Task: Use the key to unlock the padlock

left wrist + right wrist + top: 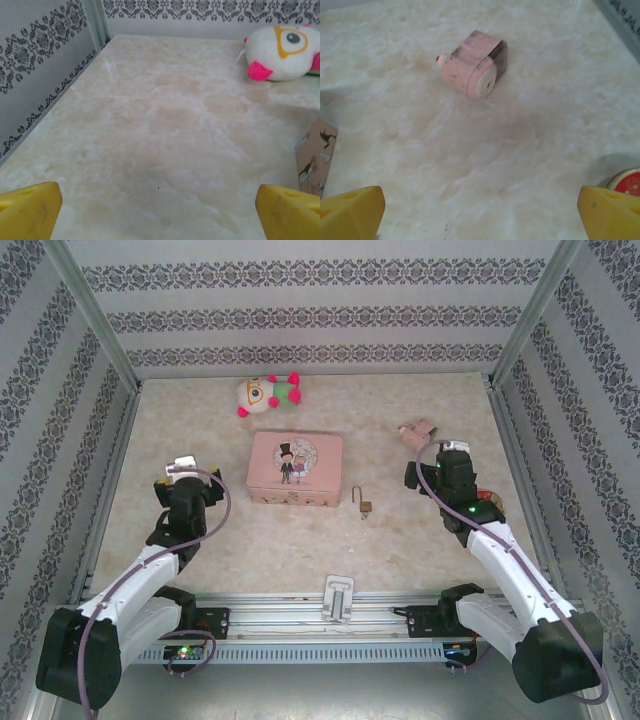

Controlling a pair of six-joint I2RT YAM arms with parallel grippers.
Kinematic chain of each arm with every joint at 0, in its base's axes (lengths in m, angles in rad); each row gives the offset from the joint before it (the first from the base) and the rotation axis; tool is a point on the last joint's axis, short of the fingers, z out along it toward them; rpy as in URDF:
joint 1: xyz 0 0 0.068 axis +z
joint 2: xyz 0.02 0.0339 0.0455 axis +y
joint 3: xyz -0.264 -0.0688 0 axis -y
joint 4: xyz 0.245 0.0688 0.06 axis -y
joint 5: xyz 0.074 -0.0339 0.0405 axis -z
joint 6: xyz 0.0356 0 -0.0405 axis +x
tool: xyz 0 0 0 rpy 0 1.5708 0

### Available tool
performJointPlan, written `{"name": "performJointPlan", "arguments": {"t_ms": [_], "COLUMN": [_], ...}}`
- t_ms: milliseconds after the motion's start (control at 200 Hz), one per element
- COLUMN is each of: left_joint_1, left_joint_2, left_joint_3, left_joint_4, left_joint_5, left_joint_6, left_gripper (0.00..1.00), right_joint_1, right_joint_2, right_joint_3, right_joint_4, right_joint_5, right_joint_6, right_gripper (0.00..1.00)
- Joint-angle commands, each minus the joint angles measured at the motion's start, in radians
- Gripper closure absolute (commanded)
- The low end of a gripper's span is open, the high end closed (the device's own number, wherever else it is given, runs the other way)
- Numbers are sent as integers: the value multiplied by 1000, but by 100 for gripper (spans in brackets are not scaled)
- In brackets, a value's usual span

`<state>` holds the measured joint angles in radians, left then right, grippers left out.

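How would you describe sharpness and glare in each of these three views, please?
Top external: even, soft light, sharp enough to make out the padlock. Left wrist: a pale glare streak on the table near the wall; the plush toy is slightly soft. Right wrist: hazy overall, the pink object blurred.

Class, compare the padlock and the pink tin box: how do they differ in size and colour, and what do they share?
Size: the padlock is far smaller than the pink tin box. Colour: the padlock is brass with a silver shackle; the box is pink with a cartoon couple. Both rest on the table.
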<state>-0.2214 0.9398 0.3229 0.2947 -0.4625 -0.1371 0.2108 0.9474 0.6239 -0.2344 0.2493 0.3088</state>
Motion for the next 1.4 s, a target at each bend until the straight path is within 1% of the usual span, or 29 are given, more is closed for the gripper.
{"name": "performJointPlan", "arguments": {"t_ms": [0,150,230,345,410,475,555,625,705,874,939,1009,1049,1084,1109,1174,1289,1394], "left_joint_1": [27,58,81,103,110,118,134,158,170,183,191,218,235,267,281,288,289,286], "left_joint_2": [42,139,210,310,349,378,414,438,491,621,670,639,651,653,652,656,656,653], "left_joint_3": [-66,-51,-44,-27,-2,7,8,26,25,-8,-10,28,47,52,52,44,45,43], "left_joint_4": [337,393,452,532,517,535,583,553,598,770,830,697,685,679,678,702,695,698], "left_joint_5": [26,95,132,178,180,199,234,283,323,420,479,591,649,703,723,739,727,626], "left_joint_6": [113,118,119,125,136,151,160,142,143,160,177,179,171,152,144,139,138,109], "left_gripper": [1,1,1,1,1,1,1,1,1,1,1,1,1,1,1,1,1,1], "right_joint_1": [-6,-15,-27,-48,-54,-61,-69,-78,-93,-127,-142,-155,-162,-167,-170,-177,-186,-194], "right_joint_2": [-31,-40,-31,-1,18,36,55,69,84,109,113,115,117,117,119,125,145,172], "right_joint_3": [-82,-168,-203,-218,-219,-227,-243,-260,-287,-346,-367,-391,-404,-415,-422,-438,-456,-465], "right_joint_4": [204,374,452,499,514,538,583,628,694,794,834,875,903,924,939,974,1036,1084], "right_joint_5": [45,58,53,33,30,22,12,11,12,0,-7,-25,-36,-44,-53,-70,-91,-107], "right_joint_6": [-127,-217,-232,-234,-233,-235,-240,-241,-243,-256,-262,-266,-264,-263,-263,-263,-266,-269], "right_gripper": [2,2,2,2,2,2,2,2,2,2,2,2,2,2,2,2,2,2]}}
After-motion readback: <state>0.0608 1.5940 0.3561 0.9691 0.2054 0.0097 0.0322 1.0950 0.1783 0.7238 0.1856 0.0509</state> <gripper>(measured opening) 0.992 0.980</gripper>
